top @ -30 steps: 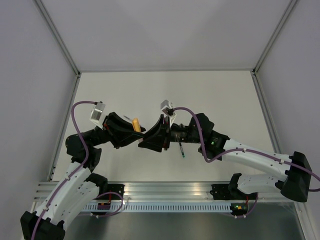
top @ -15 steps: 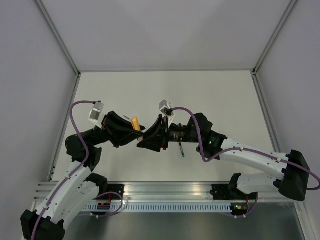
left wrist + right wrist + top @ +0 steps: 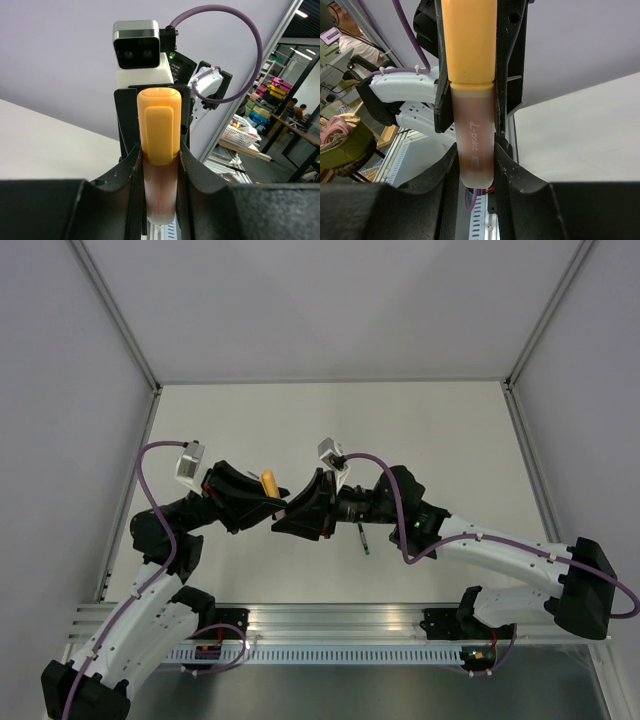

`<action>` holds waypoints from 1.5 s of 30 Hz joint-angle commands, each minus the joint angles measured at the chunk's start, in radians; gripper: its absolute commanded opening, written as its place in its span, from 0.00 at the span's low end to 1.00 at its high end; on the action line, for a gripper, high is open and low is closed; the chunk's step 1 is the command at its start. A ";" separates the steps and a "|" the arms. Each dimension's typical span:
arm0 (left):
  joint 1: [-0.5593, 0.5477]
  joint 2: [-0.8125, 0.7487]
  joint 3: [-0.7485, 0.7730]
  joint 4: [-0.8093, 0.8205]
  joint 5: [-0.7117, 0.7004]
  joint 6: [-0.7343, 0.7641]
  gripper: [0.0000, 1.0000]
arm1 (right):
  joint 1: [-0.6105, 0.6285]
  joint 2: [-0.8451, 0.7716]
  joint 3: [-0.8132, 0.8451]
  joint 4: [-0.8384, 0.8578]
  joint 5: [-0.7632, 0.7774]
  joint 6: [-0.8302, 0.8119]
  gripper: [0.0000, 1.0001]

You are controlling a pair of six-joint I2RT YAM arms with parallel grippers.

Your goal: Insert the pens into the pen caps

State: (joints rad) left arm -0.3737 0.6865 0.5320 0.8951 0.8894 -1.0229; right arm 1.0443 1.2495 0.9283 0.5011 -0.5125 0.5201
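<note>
The right claw (image 3: 474, 165) has nudged closer to the left claw (image 3: 160, 170) and narrowed onto the orange pen (image 3: 472, 145), whose orange cap (image 3: 159, 125) the left clamps, so this pair looks seated; the dark pen (image 3: 363, 538) lies untouched just behind the right claw.

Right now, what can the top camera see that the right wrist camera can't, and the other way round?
Only the top view shows the dark pen lying on the table. Only the right wrist view shows the writing on the orange pen's pale barrel, and a person in the room behind. Both views show the orange pen standing up with its orange cap on top, gripped by the left jaws and the right jaws.
</note>
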 commanded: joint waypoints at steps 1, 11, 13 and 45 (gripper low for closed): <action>-0.008 -0.010 0.006 0.018 -0.015 -0.014 0.02 | -0.006 0.024 0.024 0.057 -0.003 0.018 0.34; -0.010 -0.012 0.003 0.013 0.022 0.021 0.02 | -0.007 0.033 0.027 0.109 -0.046 0.041 0.01; -0.008 -0.013 0.000 0.011 0.025 0.018 0.03 | -0.006 0.031 0.018 0.117 -0.047 0.043 0.00; -0.008 -0.088 0.105 -0.556 -0.124 0.303 0.36 | -0.007 -0.010 0.034 -0.164 0.295 -0.118 0.00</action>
State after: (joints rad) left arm -0.3737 0.6121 0.5808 0.4030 0.7872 -0.7734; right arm 1.0500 1.2606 0.9287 0.3637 -0.3344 0.4431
